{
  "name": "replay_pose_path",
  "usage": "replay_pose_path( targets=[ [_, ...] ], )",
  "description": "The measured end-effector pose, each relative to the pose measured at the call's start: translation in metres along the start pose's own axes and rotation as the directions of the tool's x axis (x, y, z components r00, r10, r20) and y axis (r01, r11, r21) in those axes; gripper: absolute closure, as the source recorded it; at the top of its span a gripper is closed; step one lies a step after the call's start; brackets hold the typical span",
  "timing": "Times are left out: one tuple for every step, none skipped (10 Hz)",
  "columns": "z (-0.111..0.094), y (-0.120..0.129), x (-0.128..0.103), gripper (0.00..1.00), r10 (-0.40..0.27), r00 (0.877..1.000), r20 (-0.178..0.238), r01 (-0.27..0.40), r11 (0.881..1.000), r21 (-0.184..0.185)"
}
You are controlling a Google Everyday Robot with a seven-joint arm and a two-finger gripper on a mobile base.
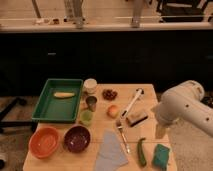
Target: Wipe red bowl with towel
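You have the red bowl (44, 142) on the pale wooden surface (150, 95), at its near left corner. It is round, shallow and smooth plastic, with a lighter orange inside. Everything below is placed from that bowl, as the camera sees it.

- Maroon bowl (77, 138): just beside it on the right. It is round and glossy, and I can't tell if the rims touch.
- Towel (111, 151): further right, past the maroon bowl. It is thin grey-blue cloth lying flat, roughly kite-shaped, with its near edge at the surface's edge. It is apart from the red bowl.
- Green tray (45, 90): directly behind the bowl. It is rectangular plastic with a raised rim and has a long yellow item (63, 94) inside.
- Small green cup (86, 117) and metal cup (91, 103): behind and to the right of the bowl.
- Green sponge (161, 156): far right of the bowl, a soft rectangular block at the opposite near corner.
- Long green vegetable (141, 151): just on the bowl side of the sponge.
- Tool (161, 131): far right of the bowl, hanging from the white, rounded arm. It is above the surface's right edge and just behind the sponge. Its fingers are apart with nothing between them, and it touches neither the towel nor the bowl.
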Motion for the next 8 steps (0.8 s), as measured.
replay_pose_path(
  targets=[
    [0.01, 0.008, -0.011, 0.2, -0.017, 1.0, -0.016, 0.017, 1.0, -0.001],
    [0.017, 0.015, -0.023, 0.2, -0.034, 0.999, -0.03, 0.034, 0.999, -0.002],
    [0.023, 0.021, -0.031, 0.2, -0.044, 0.998, -0.042, 0.044, 0.999, -0.004],
    [0.028, 0.027, -0.043, 0.2, -0.071, 0.996, -0.055, 0.071, 0.997, -0.005],
    [0.03, 0.032, -0.054, 0.2, -0.119, 0.991, -0.061, 0.119, 0.993, -0.009],
    [0.03, 0.037, -0.06, 0.2, -0.159, 0.985, -0.066, 0.159, 0.987, -0.014],
    [0.03, 0.037, -0.06, 0.2, -0.16, 0.985, -0.068, 0.16, 0.987, -0.015],
    [0.03, 0.038, -0.059, 0.2, -0.16, 0.985, -0.068, 0.159, 0.987, -0.015]
  ],
)
